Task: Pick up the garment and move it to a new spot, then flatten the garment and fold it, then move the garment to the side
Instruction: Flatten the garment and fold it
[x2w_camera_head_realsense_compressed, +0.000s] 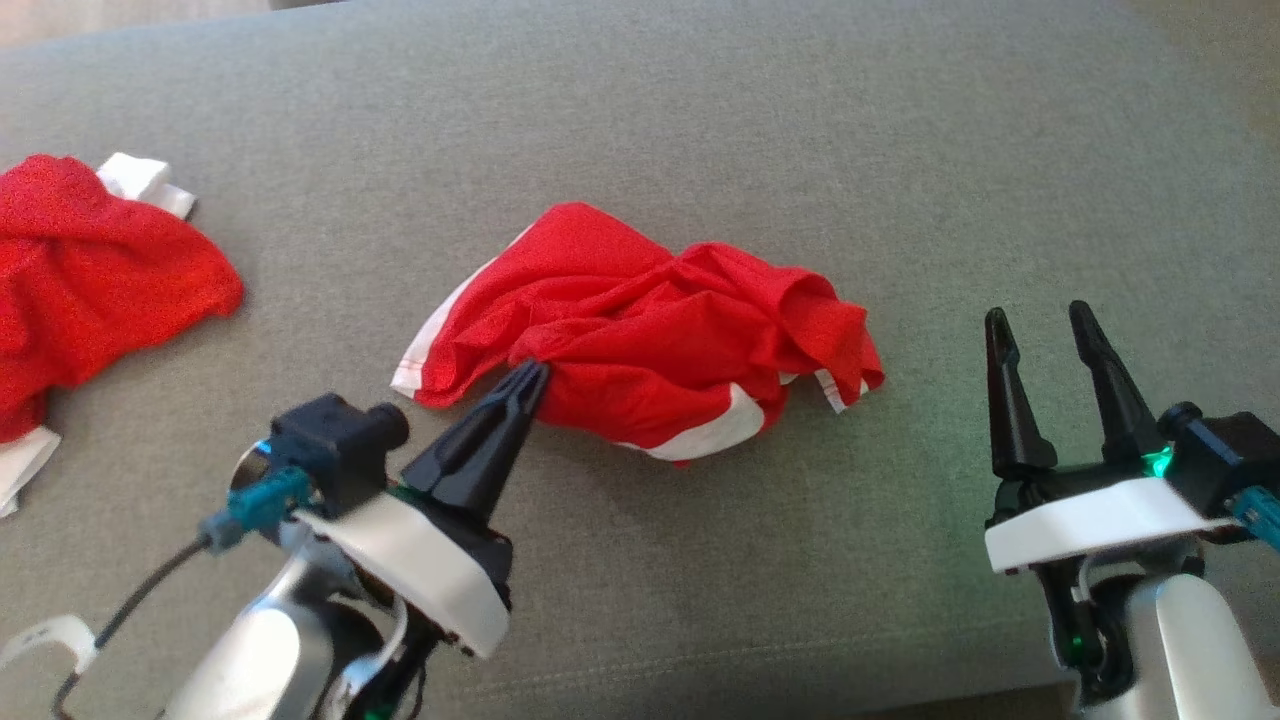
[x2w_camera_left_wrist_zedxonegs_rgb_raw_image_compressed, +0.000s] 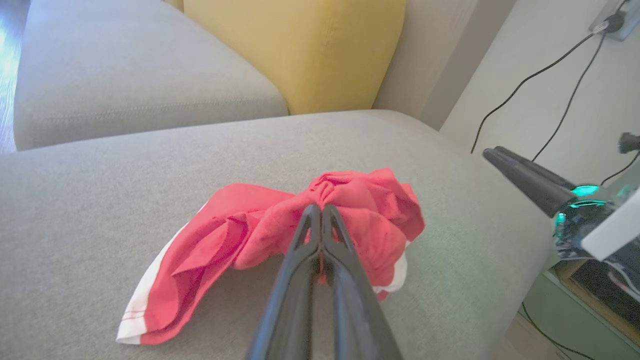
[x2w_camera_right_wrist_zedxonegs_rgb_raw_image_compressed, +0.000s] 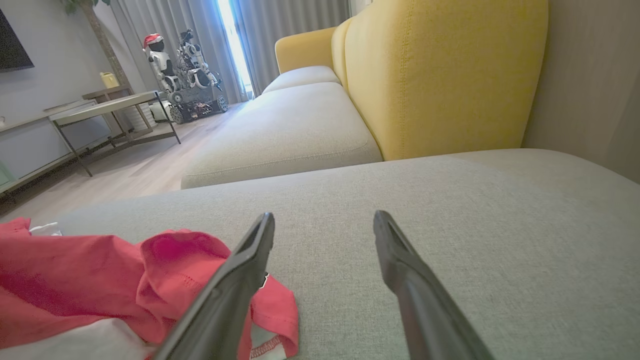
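The crumpled red garment (x2w_camera_head_realsense_compressed: 650, 330) lay near the middle of the grey cushion (x2w_camera_head_realsense_compressed: 700, 120), with white-trimmed hems showing along its sides towards the cushion's left end and front edge. The left gripper (x2w_camera_head_realsense_compressed: 530, 375) was clamped on a pinch of red cloth at the garment's side nearest the cushion's front edge, its 2 fingers pressed together. The right gripper (x2w_camera_head_realsense_compressed: 1037, 312) stood over the cushion's right front part, its 2 fingers spread apart with nothing between them, clear of the garment's hem. A second red cloth (x2w_camera_head_realsense_compressed: 90, 270) with white trim lay at the cushion's left end, apart from the garment. Bare grey fabric ran along the cushion's rear and its right end, with a narrower strip along the front seam. A yellow backrest (x2w_camera_left_wrist_zedxonegs_rgb_raw_image_compressed: 300, 50) rose beyond the cushion's far corner.
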